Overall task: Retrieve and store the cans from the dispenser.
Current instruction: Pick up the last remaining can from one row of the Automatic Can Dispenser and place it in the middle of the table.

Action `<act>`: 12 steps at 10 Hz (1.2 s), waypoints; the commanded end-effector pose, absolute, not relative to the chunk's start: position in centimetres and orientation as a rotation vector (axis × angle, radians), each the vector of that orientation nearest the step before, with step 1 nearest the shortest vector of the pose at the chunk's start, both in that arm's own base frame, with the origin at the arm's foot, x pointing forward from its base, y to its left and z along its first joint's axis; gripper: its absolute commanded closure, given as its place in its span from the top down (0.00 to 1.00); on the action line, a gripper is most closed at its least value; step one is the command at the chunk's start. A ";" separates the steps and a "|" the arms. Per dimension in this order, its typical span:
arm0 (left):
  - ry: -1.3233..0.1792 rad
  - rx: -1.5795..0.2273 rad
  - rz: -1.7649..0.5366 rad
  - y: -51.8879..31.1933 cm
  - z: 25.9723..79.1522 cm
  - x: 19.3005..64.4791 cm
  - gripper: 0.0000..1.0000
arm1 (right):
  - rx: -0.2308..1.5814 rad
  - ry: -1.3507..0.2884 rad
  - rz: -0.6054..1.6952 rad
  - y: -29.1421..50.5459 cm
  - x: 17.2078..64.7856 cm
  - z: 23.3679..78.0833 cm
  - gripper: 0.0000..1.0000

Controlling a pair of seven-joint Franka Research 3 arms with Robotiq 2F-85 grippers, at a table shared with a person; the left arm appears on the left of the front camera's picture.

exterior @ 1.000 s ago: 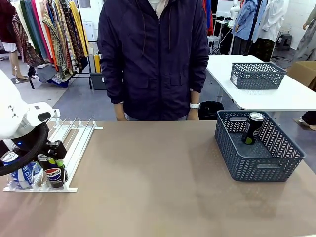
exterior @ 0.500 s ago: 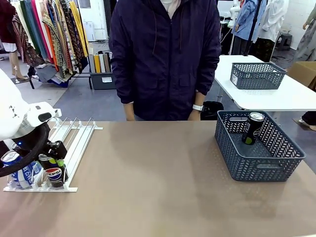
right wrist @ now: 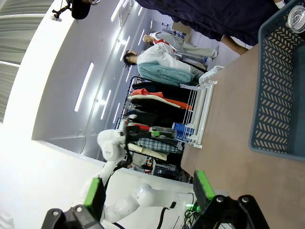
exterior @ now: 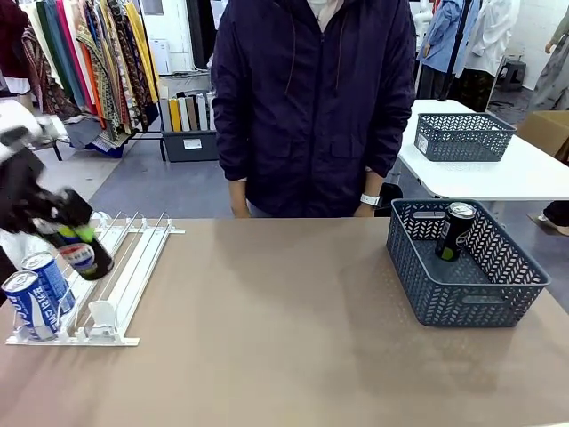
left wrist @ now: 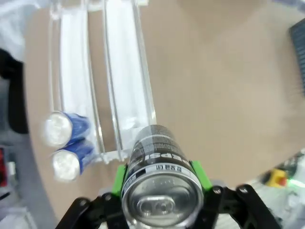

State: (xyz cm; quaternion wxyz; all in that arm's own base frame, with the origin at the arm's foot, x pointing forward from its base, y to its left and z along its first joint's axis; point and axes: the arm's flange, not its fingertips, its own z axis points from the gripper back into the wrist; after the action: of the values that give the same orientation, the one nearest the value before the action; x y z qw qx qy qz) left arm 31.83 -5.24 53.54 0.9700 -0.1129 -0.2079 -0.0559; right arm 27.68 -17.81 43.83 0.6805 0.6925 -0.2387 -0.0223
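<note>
The left pincer (left wrist: 158, 172) is closed on a black can (exterior: 86, 258), its green pads (left wrist: 119, 175) pressed against opposite sides of the can's body just below the silver top. In the front view the black can hangs tilted over the left part of the dispenser (exterior: 133, 267), top toward the arm and base toward the rails, and it appears clear of them. The wrist view looks down past the can's top onto the white lanes and wire dividers, with the can above the front end of one lane. Two blue cans (exterior: 34, 294) sit one just behind the other at the front end of the dispenser's left side, against the clear stops; the lanes beside them lie bare. The dispenser rests on the brown surface (exterior: 284, 338) at the robot's left. Well apart from it, on the right side of the surface, stands a dark grey lattice basket (exterior: 444, 298), and another black can (exterior: 455, 231) stands inside it near the far wall, leaning a little. The right pincer (right wrist: 148, 188) is wide open with nothing between its pads, held off the surface with its view rolled sideways, the basket and the dispenser both in sight farther off. A person (exterior: 316, 107) in a dark jacket stands at the far edge of the surface, arms hanging down and hands below its edge.
</note>
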 end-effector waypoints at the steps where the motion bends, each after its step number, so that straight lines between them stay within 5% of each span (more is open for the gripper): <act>1: -0.488 -0.311 -0.100 -5.1 58.1 28.1 0.00 | 1.558 -0.538 -0.038 -17.9 27.5 44.1 1.00; 4: -0.461 -0.436 -0.110 -3.8 58.5 26.2 0.00 | 1.558 -0.538 -0.038 -17.9 27.5 44.1 1.00; 12: -0.472 -0.398 -0.112 -6.1 58.4 26.7 0.00 | 1.558 -0.538 -0.038 -17.9 27.5 44.1 1.00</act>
State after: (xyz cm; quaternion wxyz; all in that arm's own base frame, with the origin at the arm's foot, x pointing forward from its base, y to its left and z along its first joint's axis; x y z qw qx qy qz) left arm 26.10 -4.48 58.50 0.9530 -0.1955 -0.2223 -0.0640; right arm 27.67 -17.81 43.84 0.6805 0.6925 -0.2387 -0.0222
